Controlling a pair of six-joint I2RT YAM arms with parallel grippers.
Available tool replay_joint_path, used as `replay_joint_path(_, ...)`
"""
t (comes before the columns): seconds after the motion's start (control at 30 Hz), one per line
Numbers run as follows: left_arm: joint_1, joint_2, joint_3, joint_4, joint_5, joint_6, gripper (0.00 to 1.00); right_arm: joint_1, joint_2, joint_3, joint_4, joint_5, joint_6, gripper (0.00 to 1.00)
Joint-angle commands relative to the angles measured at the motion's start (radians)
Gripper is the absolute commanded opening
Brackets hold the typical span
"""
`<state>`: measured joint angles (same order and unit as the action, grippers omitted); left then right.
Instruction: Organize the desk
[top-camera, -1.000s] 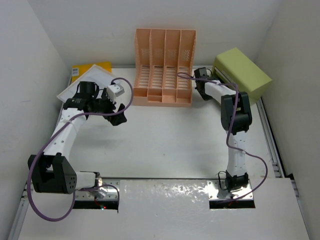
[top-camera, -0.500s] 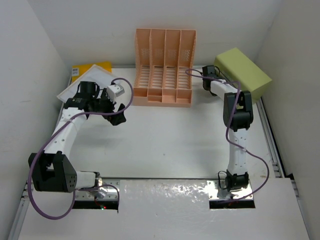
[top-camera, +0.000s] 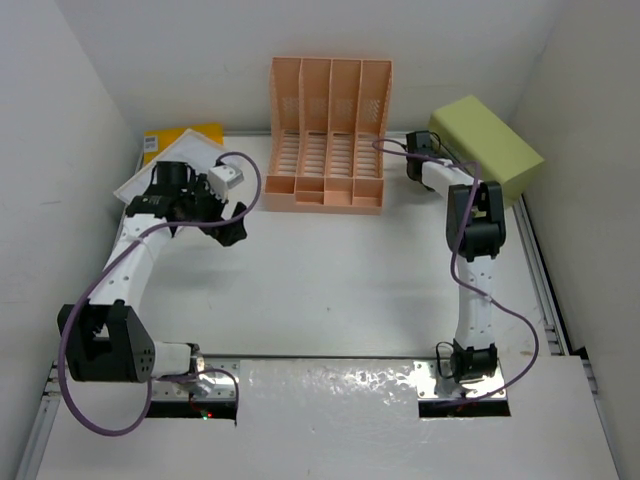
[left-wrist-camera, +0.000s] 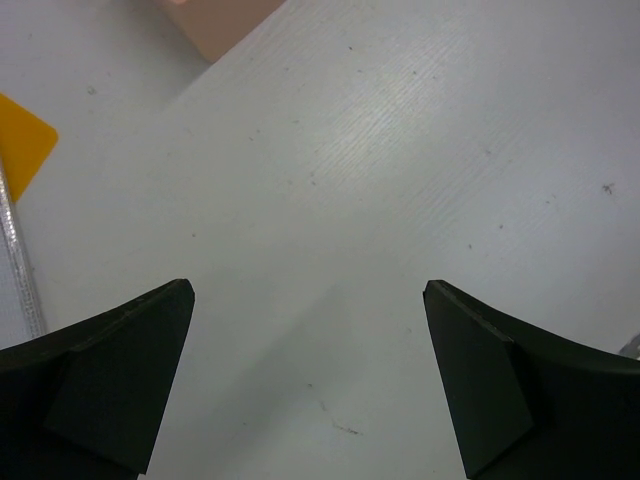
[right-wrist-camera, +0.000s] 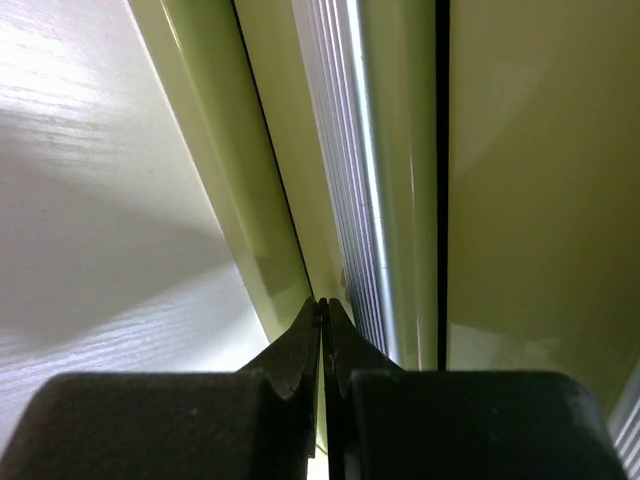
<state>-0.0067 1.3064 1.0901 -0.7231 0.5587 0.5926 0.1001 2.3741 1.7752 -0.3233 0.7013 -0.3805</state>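
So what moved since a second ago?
The right claw, shut, slid to the right, away from the peach rack and up to the green box. The left claw, wide open and holding nothing, edged slightly farther back and left over the desk. Nothing was grabbed or let go. The rack and box stayed put.

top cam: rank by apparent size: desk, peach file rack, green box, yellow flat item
1. desk, by far the largest
2. peach file rack
3. green box
4. yellow flat item, smallest as seen, though it is partly covered, so its full size is unsure
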Motion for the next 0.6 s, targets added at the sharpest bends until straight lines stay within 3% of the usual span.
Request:
replay_joint_path(0.0, 0.066, -0.004, 0.024, 0.086, -0.028, -0.054, 1.0, -0.008, -0.103, -0.029, 0.013, -0.055, 0.031, 0.0)
replay_joint_path(0.13, 0.151, 0.005, 0.05, 0.169, -0.077, -0.094, 1.0, -0.005, -0.251, -0.106, 0.009, -0.178, 0.153, 0.0)
replay_joint_path(0.2, 0.152, 0.037, 0.065, 0.232, -0.253, -0.091, 0.96, -0.005, -0.341, -0.134, -0.019, -0.221, 0.216, 0.0)
replay_joint_path(0.23, 0.148, 0.057, 0.079, 0.24, -0.302, -0.08, 0.87, -0.005, -0.372, -0.148, -0.023, -0.239, 0.235, 0.0)
replay_joint_path(0.33, 0.102, 0.177, 0.14, 0.244, -0.508, -0.044, 0.74, -0.002, -0.494, -0.223, -0.017, -0.325, 0.302, 0.1)
replay_joint_path(0.4, 0.067, 0.296, 0.165, 0.266, -0.659, -0.005, 0.76, 0.0, -0.55, -0.292, 0.006, -0.371, 0.366, 0.23)
replay_joint_path(0.47, 0.054, 0.428, 0.212, 0.264, -0.789, 0.003, 0.85, 0.003, -0.624, -0.354, 0.023, -0.413, 0.414, 0.27)
replay_joint_path(0.57, 0.056, 0.546, 0.22, 0.322, -0.972, 0.007, 0.85, 0.027, -0.71, -0.437, 0.061, -0.476, 0.462, 0.3)
